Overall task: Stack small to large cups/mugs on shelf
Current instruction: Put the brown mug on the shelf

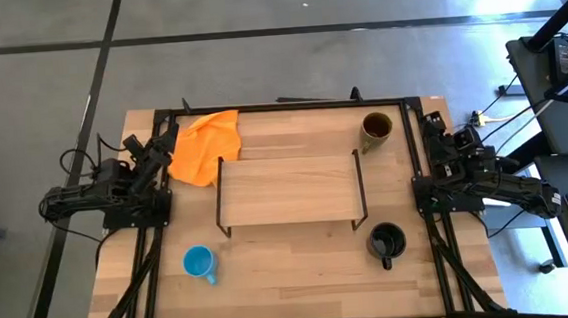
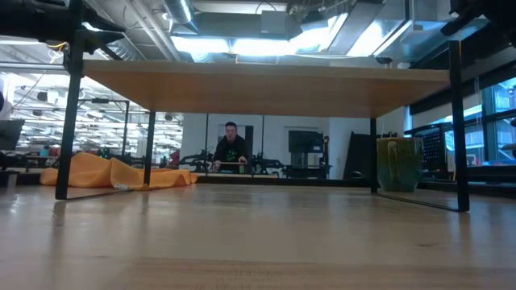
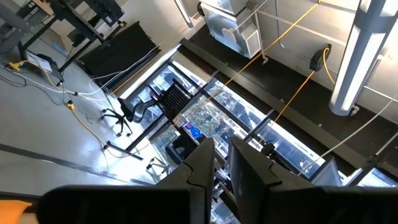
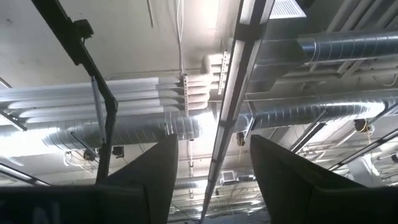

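The shelf stands mid-table on thin black legs, with nothing on its board. A small light-blue mug stands on the tabletop near its front left leg. The black mug stands by the front right leg, and the olive-brown mug by the far right corner. My left gripper is folded back at the table's left edge and points up into the room, with a narrow slit between its fingers. My right gripper is folded back at the right edge, half open toward the ceiling. Both hold nothing.
An orange cloth lies crumpled on the table at the shelf's far left corner. A black frame borders the tabletop. In the low view a person sits far behind the table.
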`<action>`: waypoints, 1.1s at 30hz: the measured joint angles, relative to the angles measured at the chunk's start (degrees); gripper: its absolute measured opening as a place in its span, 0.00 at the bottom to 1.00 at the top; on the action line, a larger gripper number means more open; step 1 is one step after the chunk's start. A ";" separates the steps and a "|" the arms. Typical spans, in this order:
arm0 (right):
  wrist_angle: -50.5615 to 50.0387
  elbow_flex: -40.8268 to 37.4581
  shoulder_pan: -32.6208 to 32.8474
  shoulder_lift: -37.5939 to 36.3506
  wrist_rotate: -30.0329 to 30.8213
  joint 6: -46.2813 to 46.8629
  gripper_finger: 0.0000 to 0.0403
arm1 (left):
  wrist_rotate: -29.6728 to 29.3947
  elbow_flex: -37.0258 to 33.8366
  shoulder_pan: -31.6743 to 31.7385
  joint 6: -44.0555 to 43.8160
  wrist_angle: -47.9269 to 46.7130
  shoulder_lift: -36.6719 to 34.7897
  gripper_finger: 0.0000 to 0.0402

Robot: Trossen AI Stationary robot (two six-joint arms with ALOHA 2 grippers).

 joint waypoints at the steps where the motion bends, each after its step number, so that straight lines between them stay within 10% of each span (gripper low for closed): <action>1: 0.02 0.00 0.01 0.00 0.00 0.01 0.50 | 0.02 0.00 0.02 -0.04 0.02 0.00 0.10; 33: 0.40 -0.02 0.02 0.02 9.95 4.38 0.50 | -0.98 0.00 0.00 -1.70 0.89 0.00 0.10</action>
